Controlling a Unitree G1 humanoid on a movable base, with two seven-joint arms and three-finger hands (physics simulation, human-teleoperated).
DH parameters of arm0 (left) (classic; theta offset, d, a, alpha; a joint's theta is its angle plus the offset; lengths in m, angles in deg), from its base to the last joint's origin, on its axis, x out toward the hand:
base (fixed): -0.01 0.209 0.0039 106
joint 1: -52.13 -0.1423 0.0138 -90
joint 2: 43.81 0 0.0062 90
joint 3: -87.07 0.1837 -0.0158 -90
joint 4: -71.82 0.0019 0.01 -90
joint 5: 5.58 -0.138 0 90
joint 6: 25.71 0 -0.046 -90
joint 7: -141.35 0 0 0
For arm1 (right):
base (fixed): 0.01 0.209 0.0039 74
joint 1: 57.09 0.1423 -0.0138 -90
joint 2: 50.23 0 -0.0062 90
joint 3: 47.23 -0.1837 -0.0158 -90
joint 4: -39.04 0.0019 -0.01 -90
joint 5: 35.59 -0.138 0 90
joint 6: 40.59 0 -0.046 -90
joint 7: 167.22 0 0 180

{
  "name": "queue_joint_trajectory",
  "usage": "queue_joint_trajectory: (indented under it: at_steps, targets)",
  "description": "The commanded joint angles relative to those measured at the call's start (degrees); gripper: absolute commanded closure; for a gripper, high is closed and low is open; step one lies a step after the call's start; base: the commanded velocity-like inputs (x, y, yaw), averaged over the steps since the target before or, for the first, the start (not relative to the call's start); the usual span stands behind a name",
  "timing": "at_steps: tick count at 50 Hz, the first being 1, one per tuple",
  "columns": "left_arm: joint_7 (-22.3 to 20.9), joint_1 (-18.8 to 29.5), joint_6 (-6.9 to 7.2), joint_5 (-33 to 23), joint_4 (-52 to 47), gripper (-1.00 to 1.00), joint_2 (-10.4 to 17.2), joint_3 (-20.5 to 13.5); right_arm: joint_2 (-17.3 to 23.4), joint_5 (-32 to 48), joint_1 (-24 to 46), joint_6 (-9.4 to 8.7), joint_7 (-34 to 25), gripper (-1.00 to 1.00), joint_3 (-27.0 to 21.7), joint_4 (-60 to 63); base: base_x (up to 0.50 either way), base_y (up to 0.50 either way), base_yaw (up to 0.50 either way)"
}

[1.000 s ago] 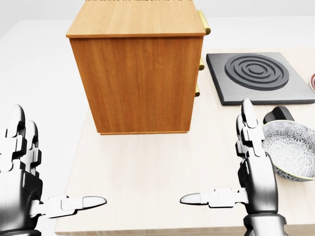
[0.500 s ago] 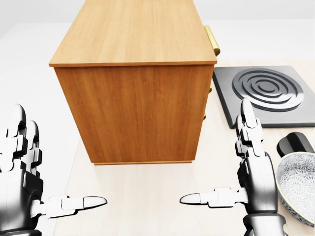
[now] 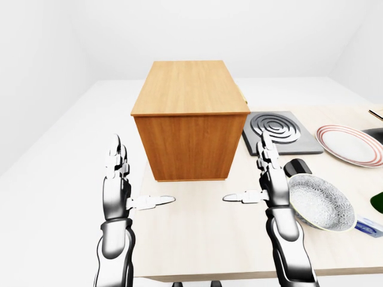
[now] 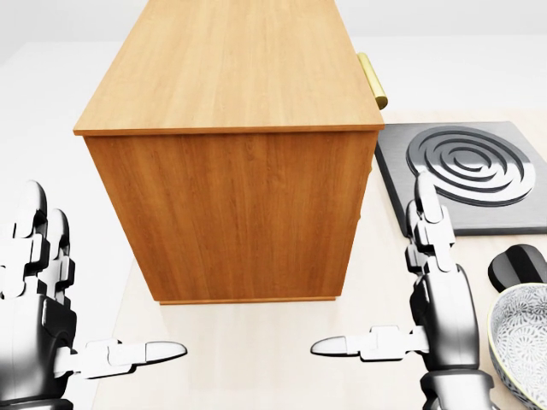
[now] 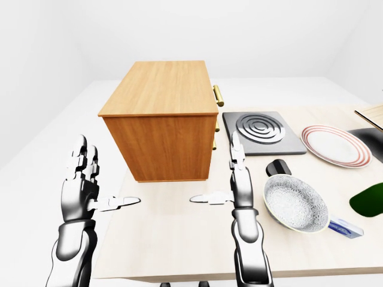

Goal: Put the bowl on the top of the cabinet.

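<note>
Both hands empty, fingers spread: left hand (image 3: 115, 190), right hand (image 3: 269, 182). Bowl (image 5: 295, 202) just right of right hand; swing right, grip rim, lift onto cabinet (image 3: 190, 87) top.

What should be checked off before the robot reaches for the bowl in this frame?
1. Right hand free to grasp: ok, fingers open, holding nothing.
2. Left hand free: ok, open and empty.
3. Bowl in view and upright: ok, on the table to the right of the right hand in the right-eye view, not touched.
4. Top of cabinet free for placing: ok, nothing stands on it.
5. Things near the bowl: not ok, a black object and a blue-labelled item lie close by.
6. Bowl empty: ok.
</note>
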Motion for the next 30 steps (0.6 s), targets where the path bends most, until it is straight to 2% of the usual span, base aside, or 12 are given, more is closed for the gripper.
queue_joint_trajectory:
  at_steps: [1,14,18,22,23,27,30]
  targets:
    - [0.1,0.1,0.0,0.1,0.3,-1.0,0.0,-0.2,0.0,-0.2,0.1,0.0,-0.2,-1.0,0.0,-0.5,0.0,0.0,0.0]
    - [0.1,0.0,0.0,0.5,-0.1,-1.0,0.0,-0.2,0.0,0.5,0.1,0.0,0.2,-1.0,-0.1,0.1,0.0,0.0,0.0]
    - [0.2,0.3,0.0,0.2,0.6,-1.0,0.0,-0.3,0.4,4.9,0.3,0.0,2.2,-1.0,-1.2,2.5,0.0,0.0,0.0]
    - [0.3,0.3,0.0,-0.2,0.9,-1.0,0.0,-0.3,1.7,14.1,1.1,0.0,3.9,-1.0,-2.8,4.9,0.0,0.0,0.0]
    - [0.5,0.4,0.0,-0.4,1.2,-1.0,0.0,-0.2,3.6,22.3,0.1,0.0,2.3,-1.0,-3.0,6.5,0.0,0.0,0.0]
    - [0.6,0.2,0.0,-0.6,0.6,-1.0,0.0,0.0,3.3,26.5,-1.5,0.0,-1.5,-1.0,-4.9,8.8,0.0,0.0,0.0]
    - [0.6,0.2,0.0,-0.5,0.7,-1.0,0.0,-0.1,3.0,26.7,-1.6,0.0,-2.9,-1.0,-6.8,9.2,0.0,0.0,0.0]
